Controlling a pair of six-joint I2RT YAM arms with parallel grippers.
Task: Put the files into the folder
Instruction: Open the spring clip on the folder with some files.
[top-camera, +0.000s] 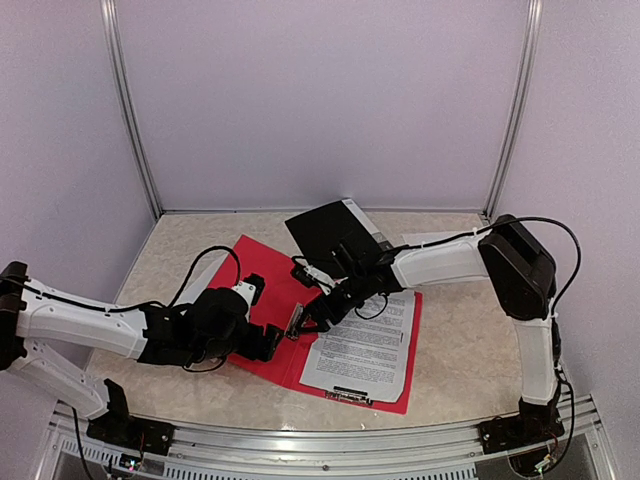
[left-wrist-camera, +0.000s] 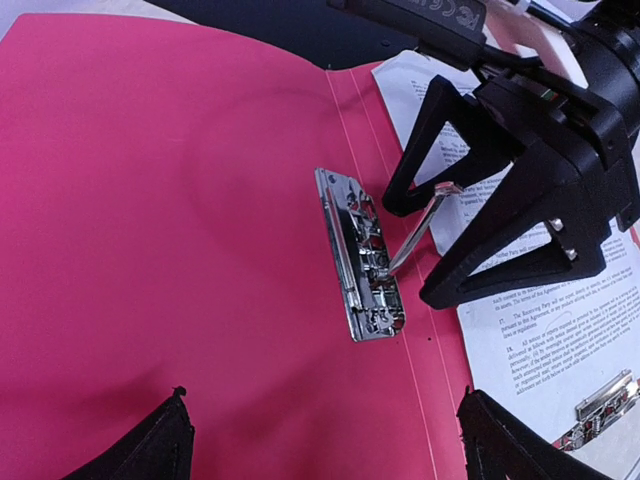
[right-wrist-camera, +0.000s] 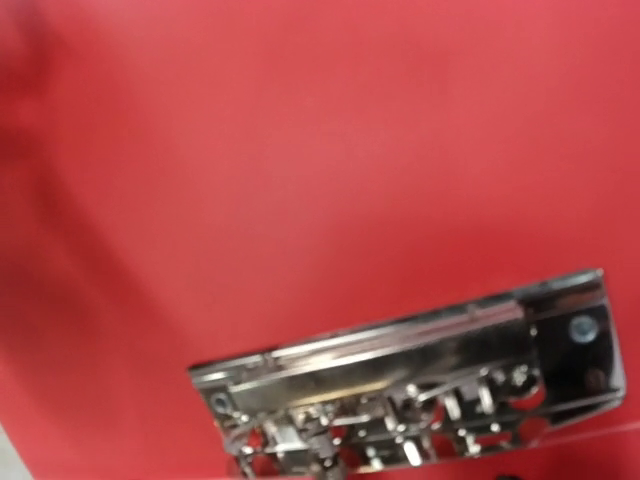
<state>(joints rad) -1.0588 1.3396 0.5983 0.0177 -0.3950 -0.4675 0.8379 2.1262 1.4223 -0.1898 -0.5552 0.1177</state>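
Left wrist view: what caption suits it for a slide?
The right gripper, jaws open, straddles the raised lever of the metal clip in an open red folder; a printed sheet lies alongside.

The beige marbled table (top-camera: 460, 345) is carrying an open red folder (top-camera: 265, 285) (spread flat) lying under the left gripper (top-camera: 274, 344) and the right gripper (top-camera: 303, 323), with a black folder (top-camera: 328, 235) lying just beyond the latter.

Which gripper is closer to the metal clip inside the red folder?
Right. The right gripper straddles the raised lever of the metal clip. The left gripper sits further back over the red folder, on its left flap, with the clip ahead of its fingertips.
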